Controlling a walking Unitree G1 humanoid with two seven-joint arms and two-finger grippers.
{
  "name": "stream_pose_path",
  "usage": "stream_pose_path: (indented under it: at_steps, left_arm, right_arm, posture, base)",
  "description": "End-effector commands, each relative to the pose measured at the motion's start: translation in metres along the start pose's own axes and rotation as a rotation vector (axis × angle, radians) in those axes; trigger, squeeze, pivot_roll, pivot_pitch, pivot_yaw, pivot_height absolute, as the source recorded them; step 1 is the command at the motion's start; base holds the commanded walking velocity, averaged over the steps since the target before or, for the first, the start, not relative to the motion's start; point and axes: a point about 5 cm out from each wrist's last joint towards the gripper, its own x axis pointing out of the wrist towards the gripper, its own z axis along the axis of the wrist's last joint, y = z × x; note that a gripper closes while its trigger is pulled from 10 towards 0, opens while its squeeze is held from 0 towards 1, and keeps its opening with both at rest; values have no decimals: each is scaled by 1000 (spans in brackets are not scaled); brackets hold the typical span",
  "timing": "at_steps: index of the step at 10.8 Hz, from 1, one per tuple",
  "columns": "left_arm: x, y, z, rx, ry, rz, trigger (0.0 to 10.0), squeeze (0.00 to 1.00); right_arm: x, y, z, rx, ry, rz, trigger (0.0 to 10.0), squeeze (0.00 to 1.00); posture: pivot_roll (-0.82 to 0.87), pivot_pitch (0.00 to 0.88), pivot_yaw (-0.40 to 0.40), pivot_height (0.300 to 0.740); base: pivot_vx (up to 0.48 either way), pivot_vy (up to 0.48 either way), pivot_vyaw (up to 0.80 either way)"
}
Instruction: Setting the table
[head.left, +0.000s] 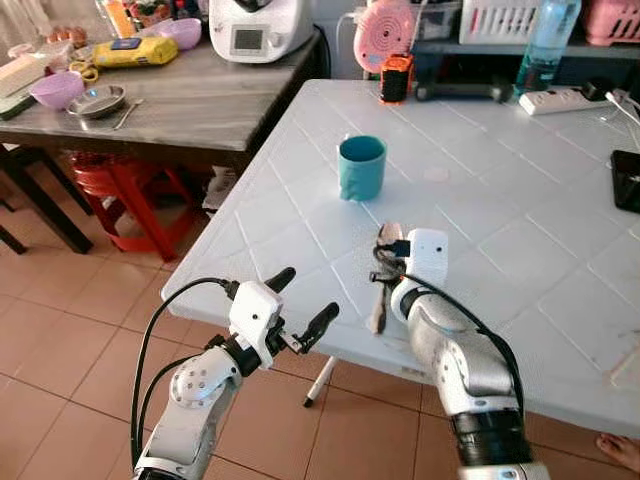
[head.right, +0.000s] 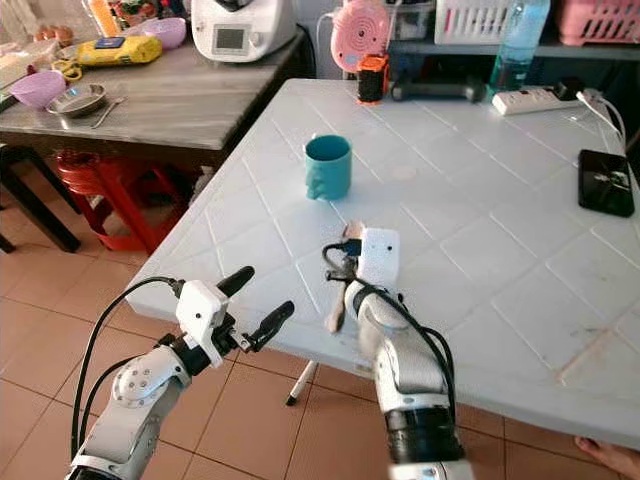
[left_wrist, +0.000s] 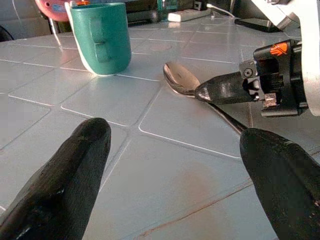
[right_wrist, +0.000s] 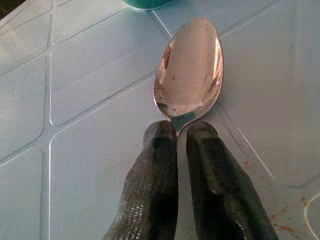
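Note:
A metal spoon (right_wrist: 189, 70) lies on the white table (head.left: 520, 200) near its front edge, bowl pointing toward a teal mug (head.left: 361, 166) that stands upright farther back. My right gripper (right_wrist: 181, 129) is shut on the spoon's neck just behind the bowl, low over the tabletop. The spoon's handle (head.left: 377, 315) runs back toward the table edge under the right wrist. My left gripper (head.left: 308, 297) is open and holds nothing. It hovers at the table's front edge, left of the spoon, with its fingers (left_wrist: 75, 165) pointing across the top at the mug (left_wrist: 100, 37).
A black phone (head.right: 605, 182) and a white power strip (head.left: 560, 100) lie at the table's right and back. A grey side table (head.left: 200, 110) with bowls and an appliance stands at the left, a red stool (head.left: 125, 190) under it. A person's foot (head.left: 620, 452) is at bottom right.

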Motion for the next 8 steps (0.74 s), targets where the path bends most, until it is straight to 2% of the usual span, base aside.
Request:
stream_pose_path:
  at_steps: [1,5,8]
  left_arm:
    - [-4,1,-5,3,27,8,10000,0]
    - [-3,1,-6,-2,37,0,10000,0]
    - [0,1,-4,-10,26,3,10000,0]
  right_arm:
    - [-13,-42,-82,-41,347,-167,0,0]
    - [-42,-75,-93,-149,330,-260,0,0]
    - [-49,-80,-74,-230,239,-277,0,0]
  posture:
    - [-77,123,136,740]
    - [-94,132,150,740]
    - [-103,139,151,740]
  base:
    - [0,0,0]
    - [0,0,0]
    - [0,0,0]
